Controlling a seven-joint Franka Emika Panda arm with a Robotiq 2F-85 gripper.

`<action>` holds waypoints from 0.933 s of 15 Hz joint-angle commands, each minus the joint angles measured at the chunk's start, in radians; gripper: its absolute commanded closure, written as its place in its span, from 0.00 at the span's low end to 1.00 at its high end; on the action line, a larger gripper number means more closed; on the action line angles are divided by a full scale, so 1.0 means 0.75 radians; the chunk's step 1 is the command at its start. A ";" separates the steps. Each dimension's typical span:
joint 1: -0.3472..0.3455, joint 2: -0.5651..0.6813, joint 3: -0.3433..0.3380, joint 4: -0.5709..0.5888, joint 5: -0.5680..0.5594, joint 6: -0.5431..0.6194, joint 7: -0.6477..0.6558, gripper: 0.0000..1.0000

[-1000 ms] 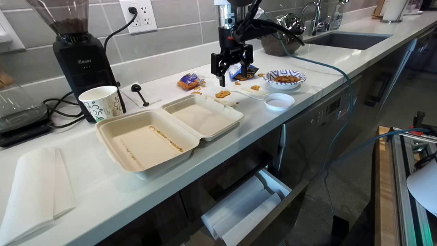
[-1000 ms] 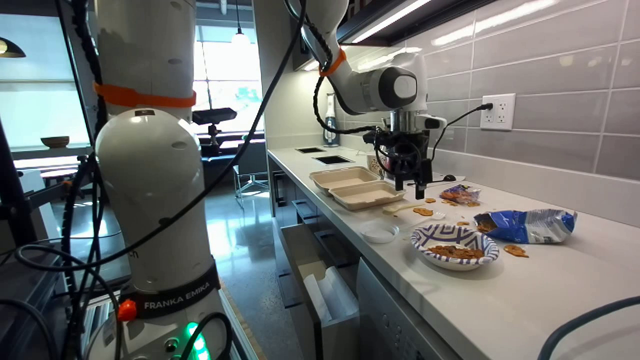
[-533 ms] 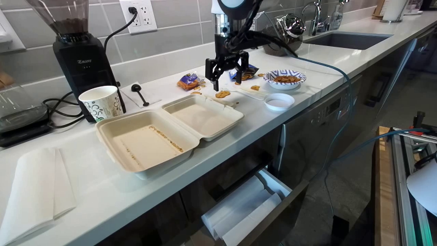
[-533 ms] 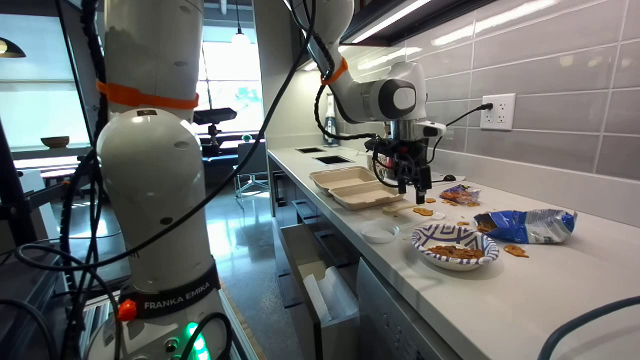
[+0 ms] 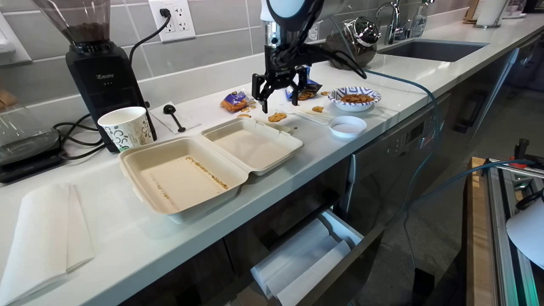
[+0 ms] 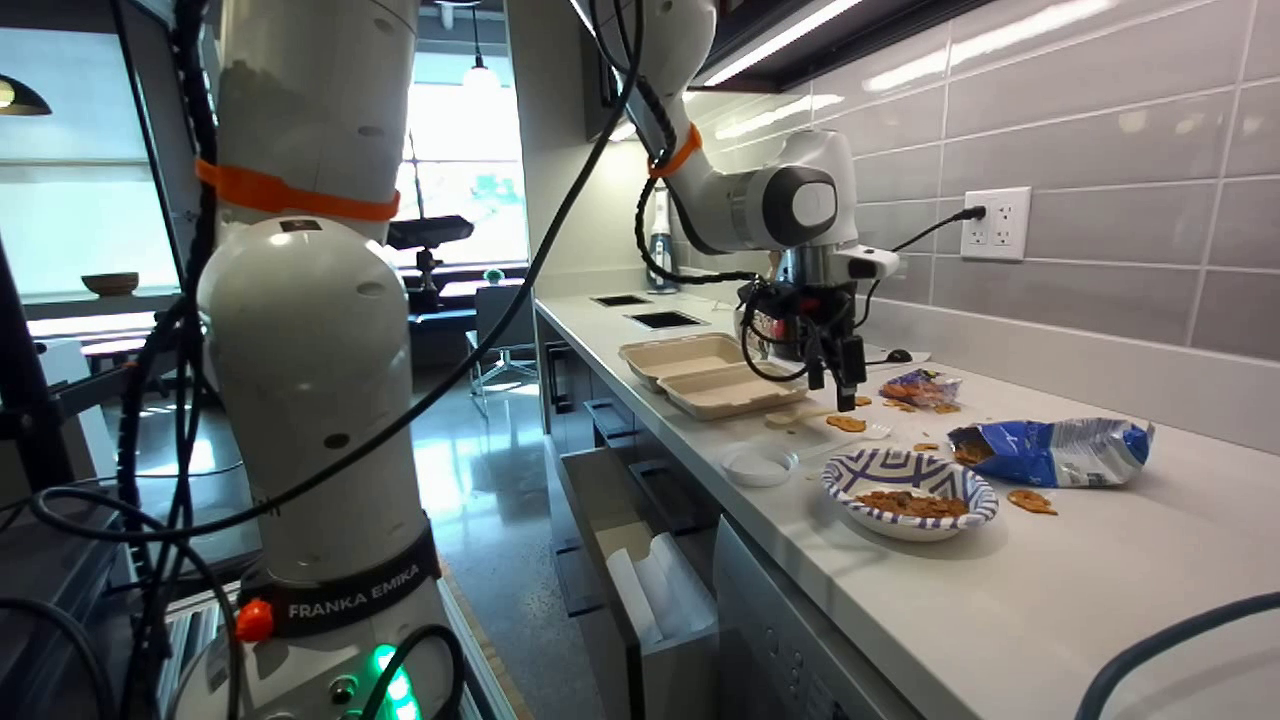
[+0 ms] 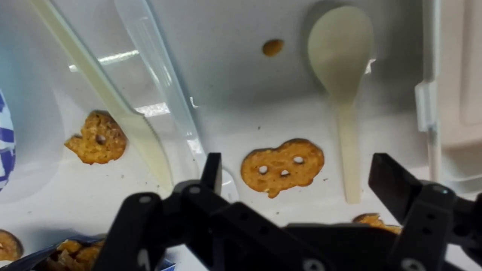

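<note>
My gripper (image 7: 297, 160) stands open above the counter, with nothing between its fingers. In the wrist view a brown pretzel crisp (image 7: 278, 164) lies on the counter below, seen between the fingertips and nearer the left one. Right of it is a cream spoon (image 7: 340, 49), its handle also within the gap. A clear plastic utensil (image 7: 169, 86) runs under the left finger in that view, and a cream serrated knife (image 7: 145, 137) is further left beside a broken crisp (image 7: 108, 148). In both exterior views the gripper (image 5: 279, 105) hangs over the crisp (image 5: 277, 117) without touching it.
An open takeout box (image 5: 182, 178) with crumbs sits near the gripper. Also on the counter are a patterned bowl (image 6: 850, 480) of crisps, a blue bag (image 6: 1070, 450), a white dish (image 5: 347, 127), a paper cup (image 5: 127, 125) and a coffee grinder (image 5: 104, 85). A drawer (image 6: 620, 600) stands pulled out below.
My gripper has shifted left and slightly down in one exterior view, and a little down in the other. Its jaws stay apart; the counter items have not moved.
</note>
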 commanded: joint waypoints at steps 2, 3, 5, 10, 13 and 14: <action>0.050 0.056 -0.051 0.039 -0.039 0.026 0.103 0.00; 0.055 0.064 -0.058 0.045 -0.044 0.027 0.119 0.00; 0.065 0.076 -0.073 0.054 -0.061 0.033 0.150 0.00; 0.098 0.102 -0.112 0.073 -0.122 0.062 0.261 0.00; 0.115 0.122 -0.128 0.084 -0.148 0.083 0.321 0.00; 0.119 0.128 -0.132 0.088 -0.152 0.078 0.339 0.00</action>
